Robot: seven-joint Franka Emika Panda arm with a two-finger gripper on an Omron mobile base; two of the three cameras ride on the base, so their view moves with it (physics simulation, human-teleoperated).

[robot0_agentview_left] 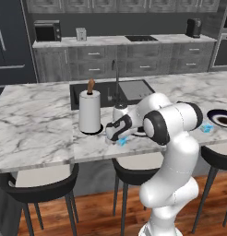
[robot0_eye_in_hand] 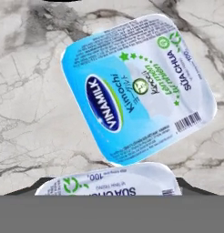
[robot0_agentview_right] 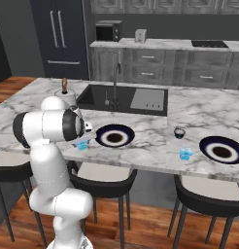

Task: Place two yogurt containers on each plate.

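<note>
A: End effector (robot0_agentview_left: 119, 137) is low over the marble desk (robot0_agentview_left: 37, 129), just right of the paper-towel roll (robot0_agentview_left: 90, 112). Pale-blue yogurt container (robot0_agentview_left: 122, 141) shows right under it.

B: Hand view agrees. One yogurt container (robot0_eye_in_hand: 139, 88) lies lid up on the marble, blue-and-white foil top, sitting skewed in the frame. A second lid (robot0_eye_in_hand: 111, 184) sits at the bottom edge, right where the fingers rise.

A: Jaws?

B: Cannot tell whether they are clamped on the lower container. The dark fingertips barely show at either side of that lower lid (robot0_eye_in_hand: 186, 187), and whether they touch it is unclear.

A: Right base view: the arm's wrist covers the hand. A blue cup (robot0_agentview_right: 82, 144) sits just below it, near the desk's front edge.

B: Plates?

A: Near plate (robot0_agentview_right: 114, 135) lies just right of that cup, bare. Far plate (robot0_agentview_right: 221, 150) is well off to the right, also bare.

B: Other containers?

A: One more yogurt container (robot0_agentview_right: 186, 153) stands on the desk between the plates, nearer the far one. A small dark cup (robot0_agentview_right: 179, 132) sits behind it. Sink (robot0_agentview_right: 122, 98) lies behind the near plate.
</note>
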